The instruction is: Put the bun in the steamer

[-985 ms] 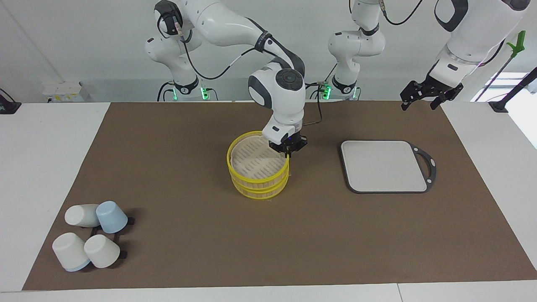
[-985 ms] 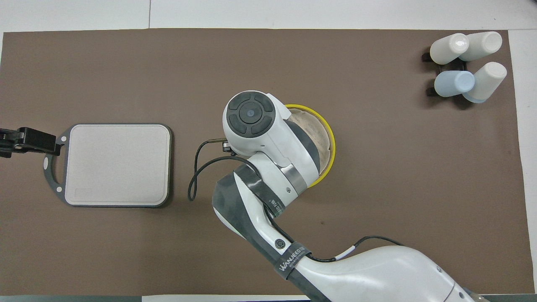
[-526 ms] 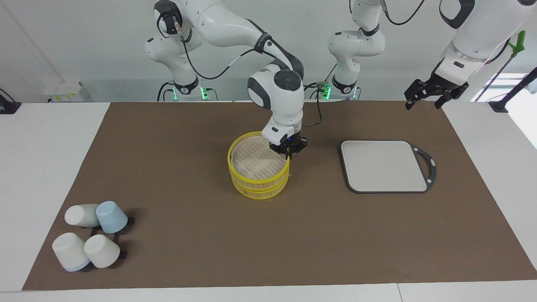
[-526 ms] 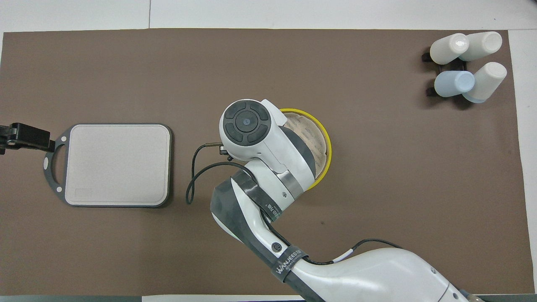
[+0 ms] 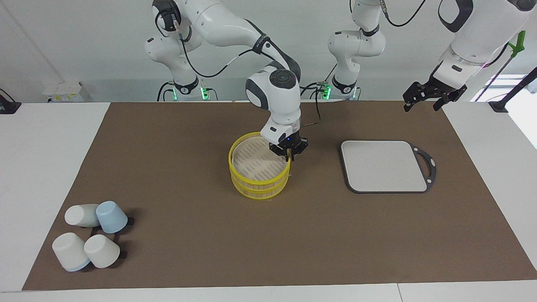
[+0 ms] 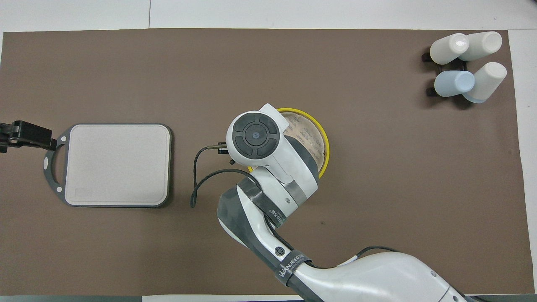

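Observation:
The steamer (image 5: pixel 258 184), a round basket with yellow rims and a beige slatted floor, stands mid-table; it also shows in the overhead view (image 6: pixel 326 147), partly under the right arm. Its floor looks bare where it shows. The bun is not in view. My right gripper (image 5: pixel 288 154) is down at the steamer's rim, on the side toward the left arm's end, and is opening to let go of that rim; the overhead view hides it under the wrist. My left gripper (image 5: pixel 421 101) is open and empty, in the air over the table's edge beside the board's handle (image 6: pixel 26 135).
A grey square board (image 5: pixel 384 165) with a dark handle lies bare toward the left arm's end (image 6: pixel 117 163). Several white and blue cups (image 5: pixel 90 235) lie on a rack at the right arm's end, farther from the robots (image 6: pixel 467 63). A brown mat covers the table.
The right gripper and the steamer have barely moved. The left gripper has barely moved.

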`<state>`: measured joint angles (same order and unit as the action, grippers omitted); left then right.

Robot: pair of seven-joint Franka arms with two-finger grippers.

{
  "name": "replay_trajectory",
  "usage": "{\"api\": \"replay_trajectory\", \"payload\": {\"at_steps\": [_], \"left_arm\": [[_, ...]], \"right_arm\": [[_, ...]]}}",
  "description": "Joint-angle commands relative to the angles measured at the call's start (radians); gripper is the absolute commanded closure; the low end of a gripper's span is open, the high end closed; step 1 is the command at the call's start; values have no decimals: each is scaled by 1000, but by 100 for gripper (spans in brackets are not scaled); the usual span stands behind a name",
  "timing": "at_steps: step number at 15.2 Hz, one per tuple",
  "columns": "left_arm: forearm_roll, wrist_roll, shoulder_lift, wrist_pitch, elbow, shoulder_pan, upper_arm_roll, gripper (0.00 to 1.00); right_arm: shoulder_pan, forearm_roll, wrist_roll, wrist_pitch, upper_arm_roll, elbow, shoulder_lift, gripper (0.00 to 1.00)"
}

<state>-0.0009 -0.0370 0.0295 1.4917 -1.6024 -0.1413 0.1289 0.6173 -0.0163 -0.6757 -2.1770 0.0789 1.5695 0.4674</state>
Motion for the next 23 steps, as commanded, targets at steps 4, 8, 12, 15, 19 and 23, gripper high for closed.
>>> {"api": "replay_trajectory", "payload": {"at_steps": [4, 8, 12, 15, 19, 23], "left_arm": [[18, -14, -7, -30, 30, -18, 17, 0], [12, -37, 0, -30, 28, -20, 20, 0], [7, -38, 3, -42, 27, -20, 15, 0], [7, -38, 4, -51, 25, -18, 15, 0], [7, -38, 4, -53, 25, -18, 14, 0], [7, -38, 4, -51, 25, -18, 15, 0]], "right_arm": [[-8, 4, -8, 115, -1, -53, -18, 0], [-106, 30, 10, 303, -37, -69, -125, 0], [-220, 30, 140, 609, -37, -60, -274, 0], [-373, 13, 296, 657, -30, -25, -357, 0], [-442, 12, 452, 663, -53, 62, -440, 0], [-446, 13, 449, 664, -73, 152, -510, 0]]}}
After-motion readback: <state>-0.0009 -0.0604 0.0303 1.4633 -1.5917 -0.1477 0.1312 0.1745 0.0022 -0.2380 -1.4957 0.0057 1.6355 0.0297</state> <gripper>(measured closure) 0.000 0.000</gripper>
